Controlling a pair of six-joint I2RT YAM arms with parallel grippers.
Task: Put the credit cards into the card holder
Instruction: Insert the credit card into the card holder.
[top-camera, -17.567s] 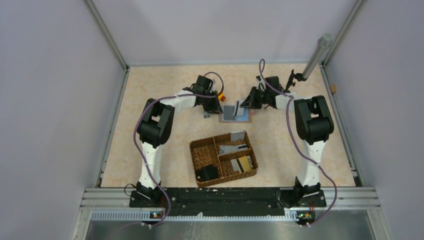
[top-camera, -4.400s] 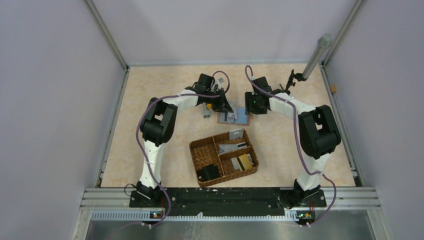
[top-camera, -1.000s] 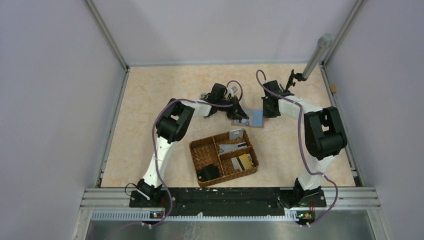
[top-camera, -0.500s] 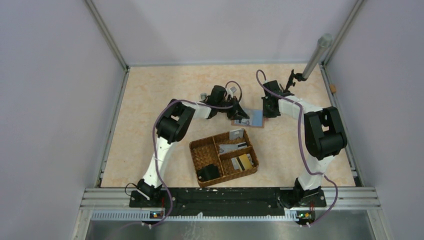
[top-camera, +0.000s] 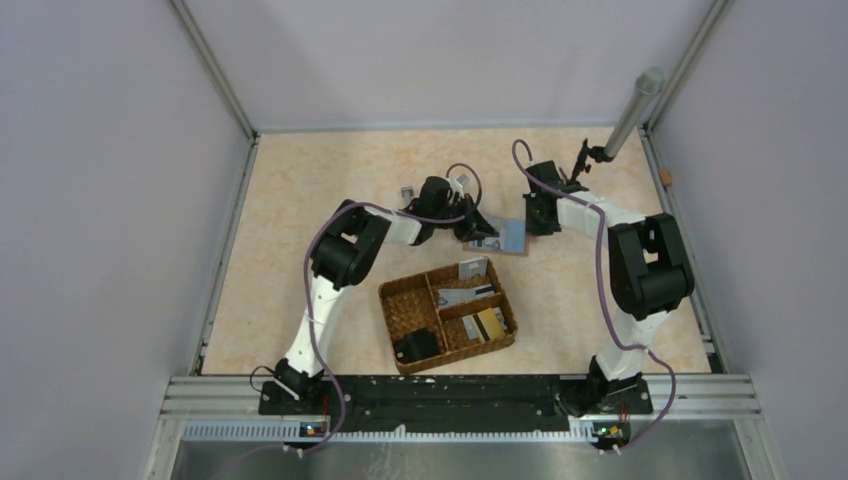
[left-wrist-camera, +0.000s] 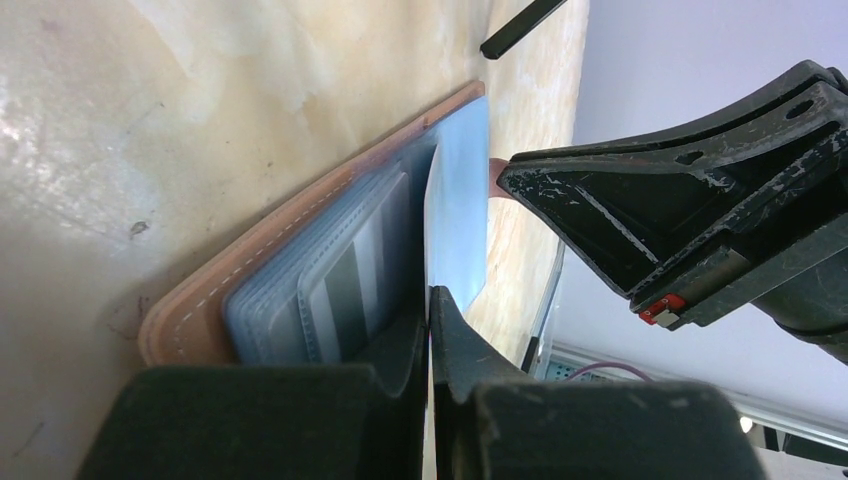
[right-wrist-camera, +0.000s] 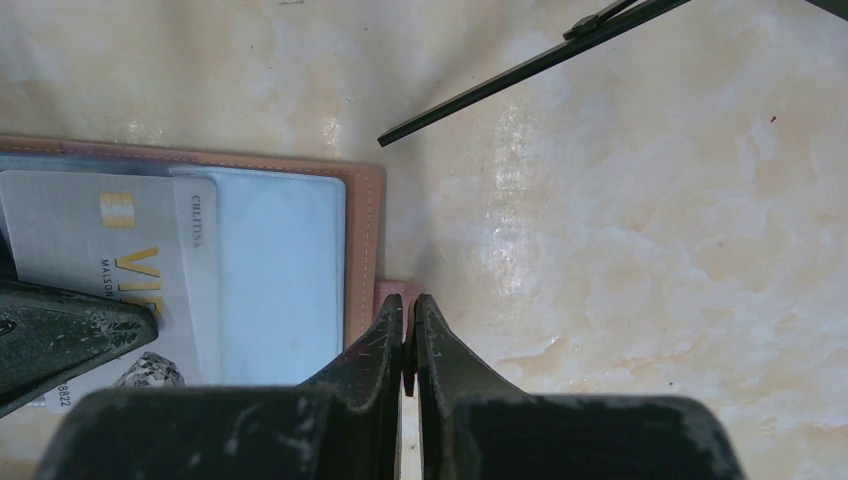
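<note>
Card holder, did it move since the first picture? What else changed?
Yes, the card holder slid to the right. The left end effector followed, now pinching a card; the right end effector grips its tab. The basket and its cards stayed.

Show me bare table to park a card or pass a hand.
Free: the wide left strip of table between side rail and left arm; the far strip by the back wall; the near right patch between basket and right arm base. Crowded: the holder, left end effector gripping a card over it, right end effector pinching its edge.
</note>
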